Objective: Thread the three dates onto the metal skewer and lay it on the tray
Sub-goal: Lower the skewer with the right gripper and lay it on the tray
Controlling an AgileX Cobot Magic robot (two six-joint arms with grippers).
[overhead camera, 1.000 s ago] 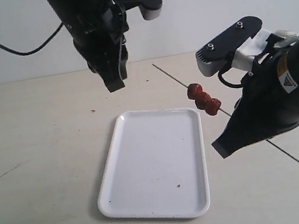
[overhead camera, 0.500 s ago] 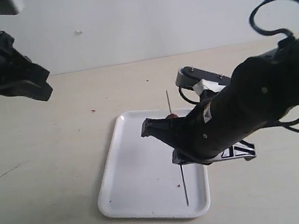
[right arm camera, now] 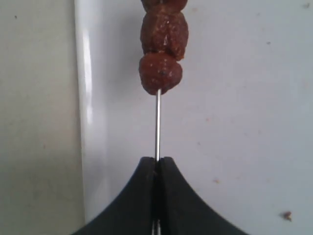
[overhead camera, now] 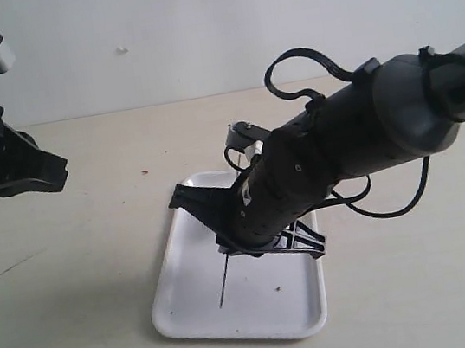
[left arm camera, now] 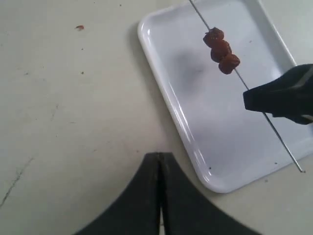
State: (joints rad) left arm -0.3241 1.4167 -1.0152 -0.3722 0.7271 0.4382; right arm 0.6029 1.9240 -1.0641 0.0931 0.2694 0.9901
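So my right gripper [right arm camera: 156, 164], closed on skewer [right arm camera: 156, 127] w/ 3 dates [right arm camera: 164, 36], should lower it flat onto tray [left arm camera: 220, 122]; left gripper [left arm camera: 159, 157] closed, empty.

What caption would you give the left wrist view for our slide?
Right gripper holds the metal skewer, three dates threaded, above the white tray.

Left gripper [left arm camera: 159, 155] has withdrawn from top centre to upper left and closed. Right gripper [right arm camera: 156, 164] has carried the skewer [overhead camera: 222, 282] over the tray [overhead camera: 178, 278].
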